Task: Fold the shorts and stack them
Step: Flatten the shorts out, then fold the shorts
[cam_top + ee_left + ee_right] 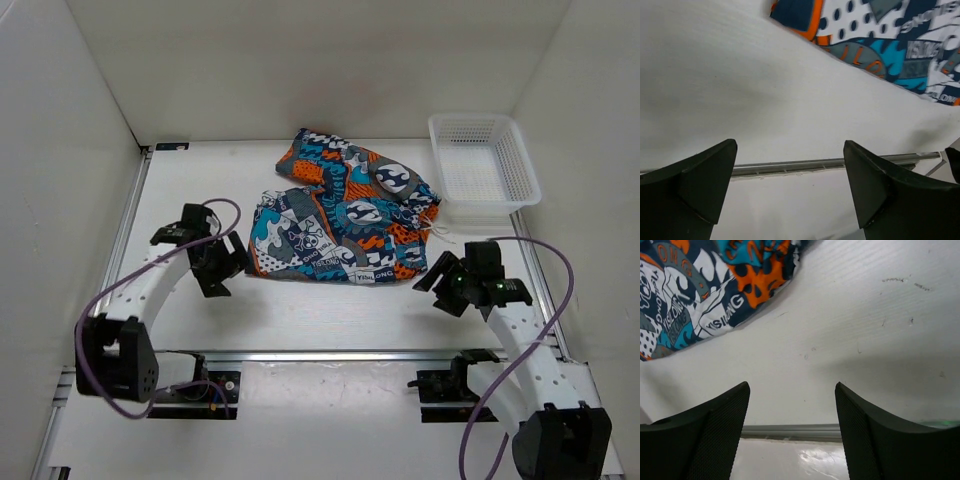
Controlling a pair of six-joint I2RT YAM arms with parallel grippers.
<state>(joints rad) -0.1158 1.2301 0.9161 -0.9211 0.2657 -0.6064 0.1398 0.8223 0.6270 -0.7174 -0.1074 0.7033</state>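
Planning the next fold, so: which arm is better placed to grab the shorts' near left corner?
Left. The left gripper, open, sits right beside that corner of the shorts; the right gripper, also open, is across the fabric at the opposite side.

Busy patchwork shorts [345, 225]
Navy, teal, orange, grey and white patches with skulls, polka dots, lettering; white basket [485, 208] beside them.

Lettering on soft patchwork shorts [345, 215] of navy, teal, orange, grey and white
"YISILONG" is read in white capitals on a navy patch near the fabric's edge in the right wrist view and is repeated on neighbouring patches; in the left wrist view only blurred fragments are made out.
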